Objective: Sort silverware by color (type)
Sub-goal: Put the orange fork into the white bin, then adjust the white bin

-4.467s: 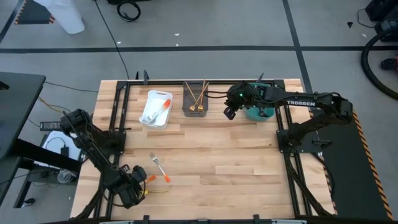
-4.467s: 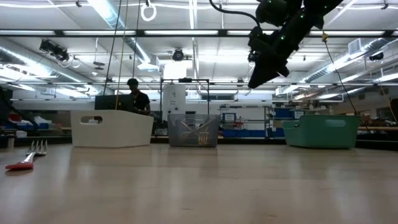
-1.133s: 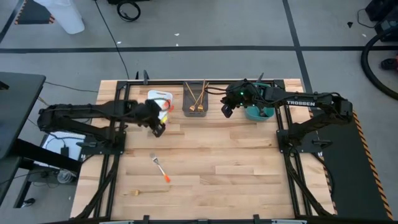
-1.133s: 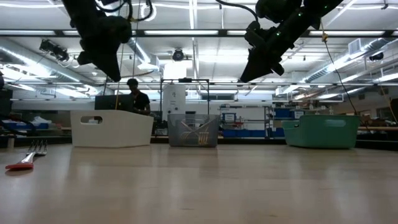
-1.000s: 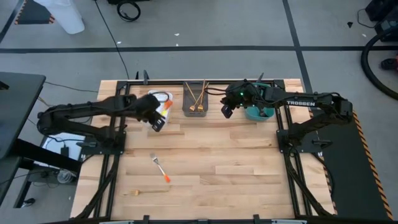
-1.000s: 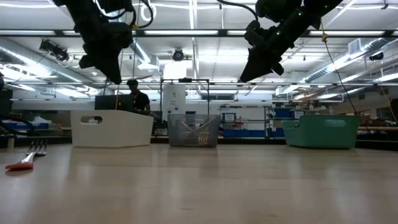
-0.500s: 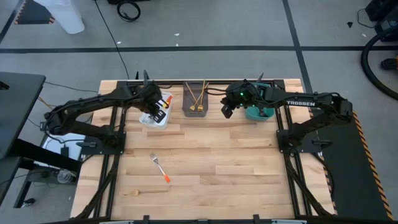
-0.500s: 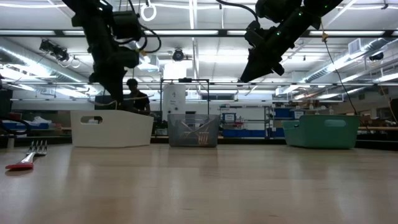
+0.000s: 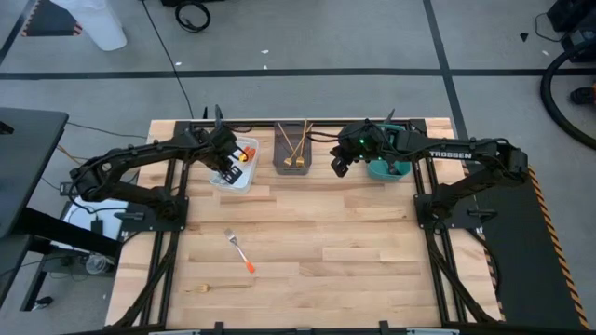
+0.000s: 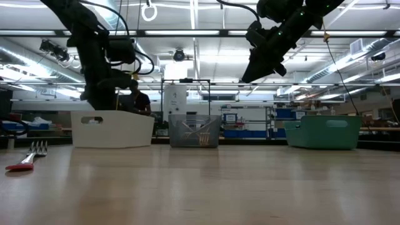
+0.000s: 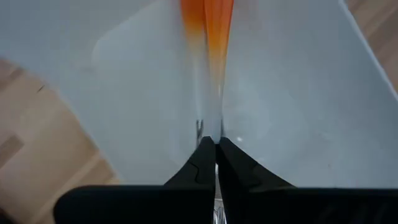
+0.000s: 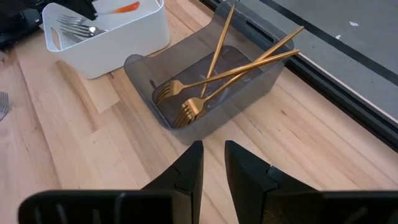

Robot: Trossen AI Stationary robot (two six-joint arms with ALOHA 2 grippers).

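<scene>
Three gold forks (image 12: 205,87) seen from right wrist, right fingers (image 12: 186,168) apart, left fingers (image 11: 202,163) clamping orange-handled fork (image 11: 211,37).

Pale planked wood is showing across the table (image 9: 326,233), faintly glossy; the white bin (image 12: 118,43) is looking like smooth plastic, the grey bin (image 12: 249,87) translucent, gold forks (image 12: 205,93) gleaming metallic.

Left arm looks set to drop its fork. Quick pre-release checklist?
1. Left gripper shut on orange fork: ok.
2. Fork over white bin, not bare table: ok.
3. Bin matches colour, orange fork already inside: ok.
4. Right gripper hovering by grey bin, away from the drop: ok.
5. Fork low enough to land inside: ok.
6. Table sorted: not ok, orange fork and gold fork remain.
</scene>
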